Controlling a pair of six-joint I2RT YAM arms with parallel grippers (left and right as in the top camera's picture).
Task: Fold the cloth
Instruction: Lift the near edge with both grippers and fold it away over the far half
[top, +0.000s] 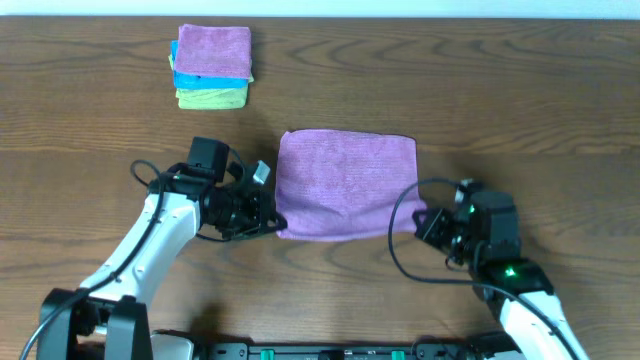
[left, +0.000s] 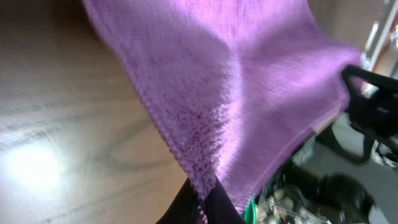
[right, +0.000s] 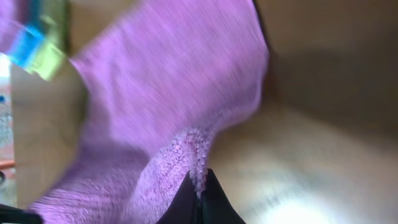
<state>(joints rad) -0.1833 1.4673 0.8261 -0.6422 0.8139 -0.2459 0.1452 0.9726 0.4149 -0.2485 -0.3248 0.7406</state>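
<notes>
A purple cloth (top: 345, 182) lies spread in the middle of the table, its near edge lifted. My left gripper (top: 268, 218) is shut on the cloth's near left corner; in the left wrist view the purple cloth (left: 249, 93) runs up from the pinching fingers (left: 204, 198). My right gripper (top: 428, 222) is shut on the near right corner; in the right wrist view the cloth (right: 168, 93) hangs from the closed fingertips (right: 200, 186). Both corners are held just above the table.
A stack of folded cloths (top: 212, 68), purple on top with blue and yellow-green below, sits at the back left, also seen in the right wrist view (right: 34, 43). The wooden table (top: 520, 100) surrounds the cloth. Cables loop near both arms.
</notes>
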